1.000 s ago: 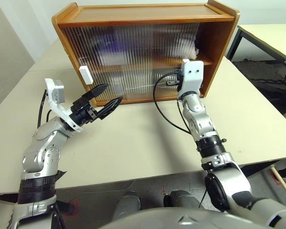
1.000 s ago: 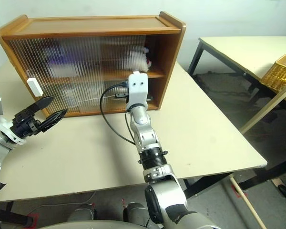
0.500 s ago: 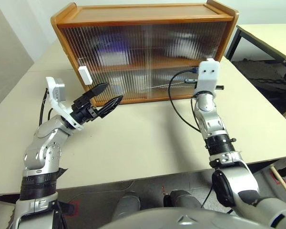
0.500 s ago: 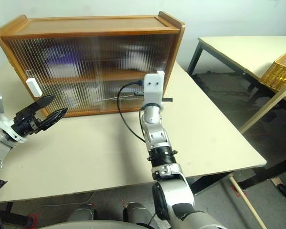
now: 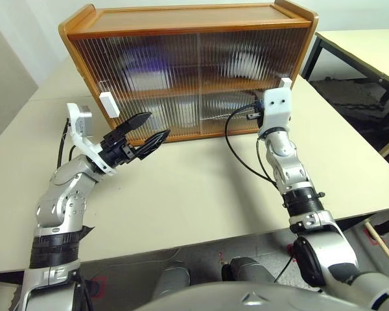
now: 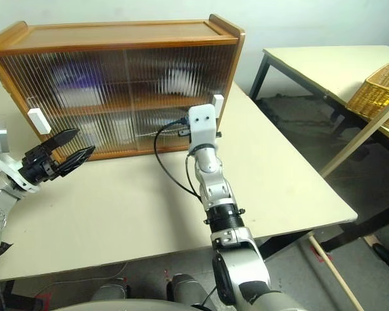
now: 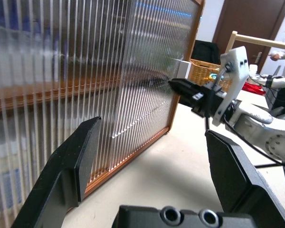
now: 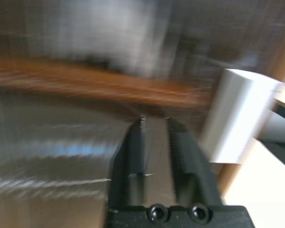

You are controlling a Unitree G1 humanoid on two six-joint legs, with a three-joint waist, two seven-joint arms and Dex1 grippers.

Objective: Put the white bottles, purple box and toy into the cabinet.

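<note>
The orange-brown cabinet (image 5: 188, 19) stands at the back of the table with both ribbed sliding doors drawn across its front. A purplish blur (image 5: 148, 65) and a pale blur (image 5: 246, 61) show through the doors on the upper shelf. I cannot make out the white bottles, the purple box or the toy as distinct things. My right gripper (image 8: 154, 119) points at the right door, just beside its white handle (image 8: 237, 116), with a narrow gap between its fingers and nothing held. My left gripper (image 5: 157, 124) hovers open in front of the left door, below its handle (image 5: 108, 103).
The beige table (image 5: 201, 188) has bare room in front of the cabinet. A second table (image 5: 369, 45) stands to the right across a gap, with a wicker basket (image 6: 376, 91) on it. A wooden stick (image 6: 330, 272) leans near the front right corner.
The right door has slid to the right and now covers the end that stood open. My right gripper went with it, then let go of the handle and drew back a little. The left arm kept still.
</note>
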